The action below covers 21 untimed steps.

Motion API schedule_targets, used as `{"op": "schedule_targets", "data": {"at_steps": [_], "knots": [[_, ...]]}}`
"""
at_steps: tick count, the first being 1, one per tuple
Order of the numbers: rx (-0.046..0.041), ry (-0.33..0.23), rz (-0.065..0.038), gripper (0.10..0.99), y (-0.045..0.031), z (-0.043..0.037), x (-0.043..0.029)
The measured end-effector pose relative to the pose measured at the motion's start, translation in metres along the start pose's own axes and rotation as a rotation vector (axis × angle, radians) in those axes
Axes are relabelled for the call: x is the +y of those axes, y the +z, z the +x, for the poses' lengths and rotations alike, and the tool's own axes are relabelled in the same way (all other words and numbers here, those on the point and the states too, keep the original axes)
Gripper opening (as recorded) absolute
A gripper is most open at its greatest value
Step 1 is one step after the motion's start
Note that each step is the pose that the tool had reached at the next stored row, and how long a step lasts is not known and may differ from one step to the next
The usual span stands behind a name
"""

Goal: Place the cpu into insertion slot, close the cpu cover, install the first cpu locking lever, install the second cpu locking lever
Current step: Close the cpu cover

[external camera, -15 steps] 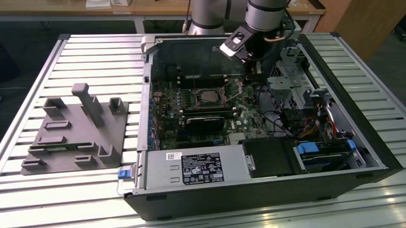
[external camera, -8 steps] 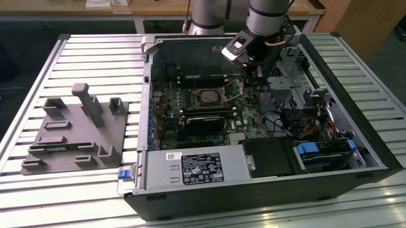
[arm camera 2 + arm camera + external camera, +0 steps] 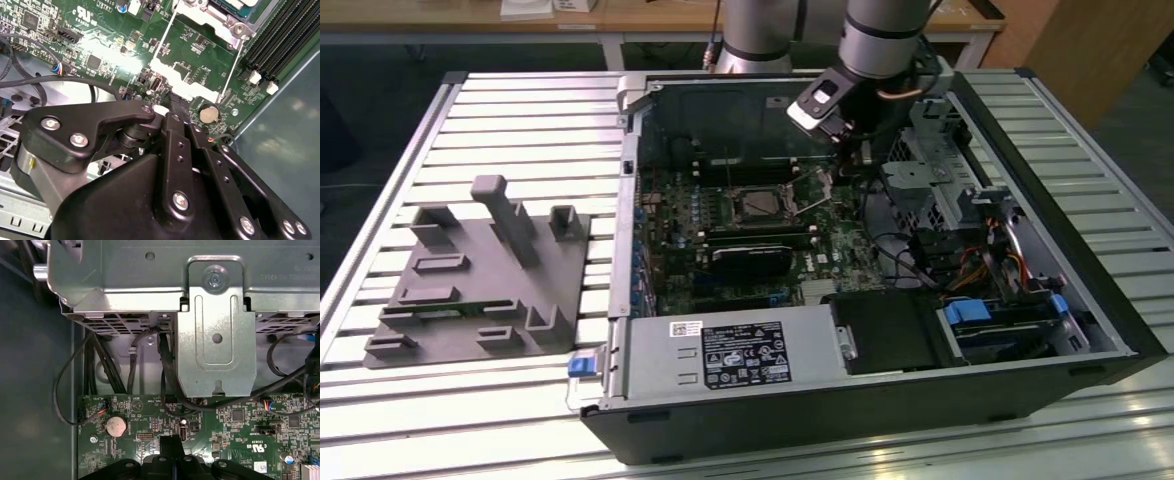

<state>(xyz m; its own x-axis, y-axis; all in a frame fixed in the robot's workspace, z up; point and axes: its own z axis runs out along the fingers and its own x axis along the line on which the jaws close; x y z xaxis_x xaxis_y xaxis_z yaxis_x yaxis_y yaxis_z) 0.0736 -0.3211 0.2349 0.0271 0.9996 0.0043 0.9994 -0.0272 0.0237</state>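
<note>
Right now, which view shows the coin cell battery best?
First wrist view: the coin cell battery sits face-on, unobstructed. The second wrist view shows it obliquely, at a slant. Exterior view: too small to tell.

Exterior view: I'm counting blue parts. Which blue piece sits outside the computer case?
The blue tab beside the case's corner, toward the exterior view's left; the other blue pieces sit inside.

exterior view: high, tilted down, mid-range, takes in whole open computer case (image 3: 854, 415) on slatted table (image 3: 520, 110) | second wrist view: close, slanting past gripper (image 3: 172, 102) onto motherboard (image 3: 200, 75) | first wrist view: close, square-on to motherboard edge and drive-cage bracket (image 3: 215, 340) | shared in both wrist views: coin cell (image 3: 209, 114), same board strip
</note>
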Motion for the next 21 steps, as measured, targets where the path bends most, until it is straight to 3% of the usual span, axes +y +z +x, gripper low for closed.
{"op": "schedule_targets", "data": {"at_steps": [3, 7, 14, 21], "knots": [[-0.0005, 0.0, 0.0, 0.106, 0.0, 0.0001, 0.0049], [-0.0005, 0.0, 0.0, 0.106, 0.0012, 0.0001, 0.005], [0.0147, 0.0, 0.001, 0.106, 0.0009, -0.0003, -0.0109], [0.0151, 0.001, 0.0, 0.106, 0.0002, -0.0004, -0.0126]]}}
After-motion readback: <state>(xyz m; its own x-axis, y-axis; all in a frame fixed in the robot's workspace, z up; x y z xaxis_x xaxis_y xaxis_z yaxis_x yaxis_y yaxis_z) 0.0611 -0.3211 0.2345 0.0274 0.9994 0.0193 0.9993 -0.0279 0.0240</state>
